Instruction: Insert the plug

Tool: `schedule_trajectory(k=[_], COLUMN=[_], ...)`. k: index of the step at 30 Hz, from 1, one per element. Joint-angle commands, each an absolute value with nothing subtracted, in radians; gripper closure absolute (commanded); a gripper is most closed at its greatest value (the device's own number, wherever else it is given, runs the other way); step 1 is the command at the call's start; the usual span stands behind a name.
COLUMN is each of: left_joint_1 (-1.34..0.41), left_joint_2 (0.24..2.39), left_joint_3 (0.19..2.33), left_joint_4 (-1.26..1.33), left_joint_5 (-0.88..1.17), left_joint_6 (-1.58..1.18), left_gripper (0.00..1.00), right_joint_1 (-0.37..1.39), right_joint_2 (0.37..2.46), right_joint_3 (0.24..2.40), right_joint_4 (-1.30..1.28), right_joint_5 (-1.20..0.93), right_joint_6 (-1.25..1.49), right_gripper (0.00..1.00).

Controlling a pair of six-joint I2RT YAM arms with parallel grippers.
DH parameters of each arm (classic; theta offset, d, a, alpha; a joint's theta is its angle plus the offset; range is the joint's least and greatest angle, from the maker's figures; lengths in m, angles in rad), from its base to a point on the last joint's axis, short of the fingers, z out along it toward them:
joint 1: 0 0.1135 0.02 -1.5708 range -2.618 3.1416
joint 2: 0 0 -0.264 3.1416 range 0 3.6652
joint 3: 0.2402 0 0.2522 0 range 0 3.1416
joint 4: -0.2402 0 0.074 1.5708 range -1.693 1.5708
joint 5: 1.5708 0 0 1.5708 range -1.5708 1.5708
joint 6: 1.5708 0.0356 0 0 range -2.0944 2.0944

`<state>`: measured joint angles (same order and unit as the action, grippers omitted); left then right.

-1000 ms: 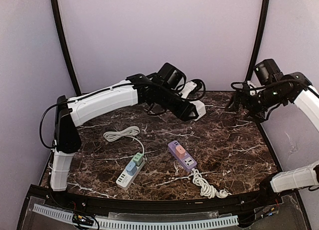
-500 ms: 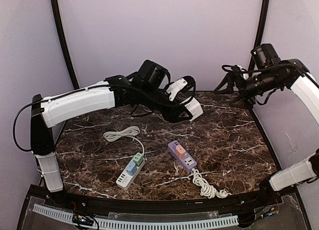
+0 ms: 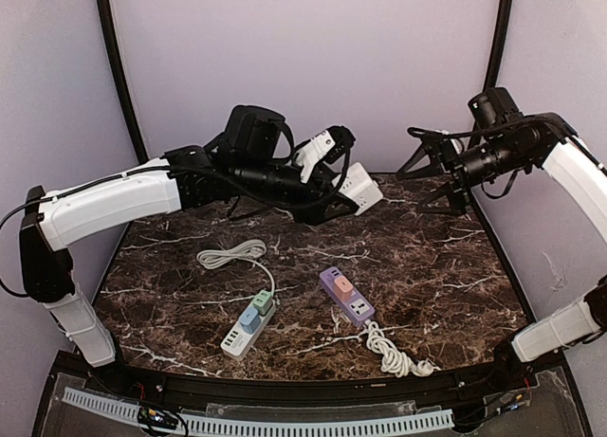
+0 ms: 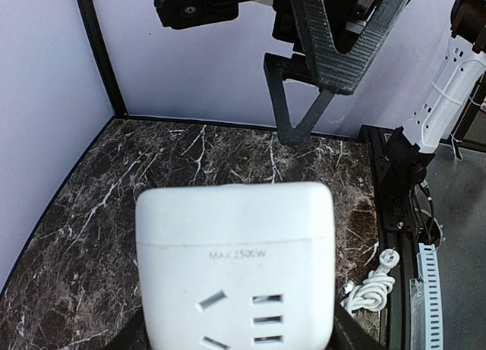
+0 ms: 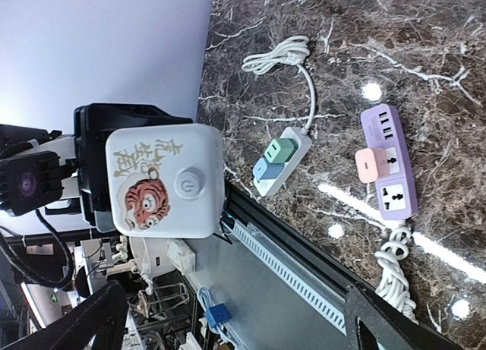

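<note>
Left claw (image 3: 356,192) grasping socket cube (image 4: 235,259), right claw (image 3: 432,179) released, purple strip (image 3: 347,296), white strip (image 3: 248,329)

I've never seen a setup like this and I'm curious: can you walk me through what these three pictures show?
These are two robot arms bolted at the near edge of a marble-patterned table. The wide picture comes from a fixed camera above and behind them; the other two come from a camera on each wrist. The left gripper is clamped on a white cube socket: the left wrist view shows its slotted face, the right wrist view its tiger-printed side. The right gripper hangs open and empty. On the table lie a white power strip carrying a green plug and a blue plug, and a purple power strip carrying a pink plug.
</note>
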<state>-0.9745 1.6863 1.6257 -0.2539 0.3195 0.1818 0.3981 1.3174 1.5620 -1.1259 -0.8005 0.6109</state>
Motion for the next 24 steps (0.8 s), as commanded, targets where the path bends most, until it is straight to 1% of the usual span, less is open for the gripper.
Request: schedule_trajectory(k=[1,9,24], left_joint_1=[-0.988,-1.029,-1.057], left_joint_2=[1.659,1.677,1.733], left_joint_3=[1.61,1.623,1.704], left_joint_4=[-0.215,-0.218,-0.233], left_joint_5=[0.345,0.345,0.338], left_joint_6=[0.211,0.217,0.237], left_gripper=[0.99,0.99,0.99], right_joint_1=[0.392,0.393,0.406], right_joint_2=[1.309,1.273,1.272], right_joint_3=[1.535,1.471,1.464], right_joint_4=[-1.072,-1.015,-0.986], right_joint_5=[-0.923,-0.957,-0.954], right_joint_6=[0.636,0.668,0.746], right_gripper=[0.01,0.01,0.01])
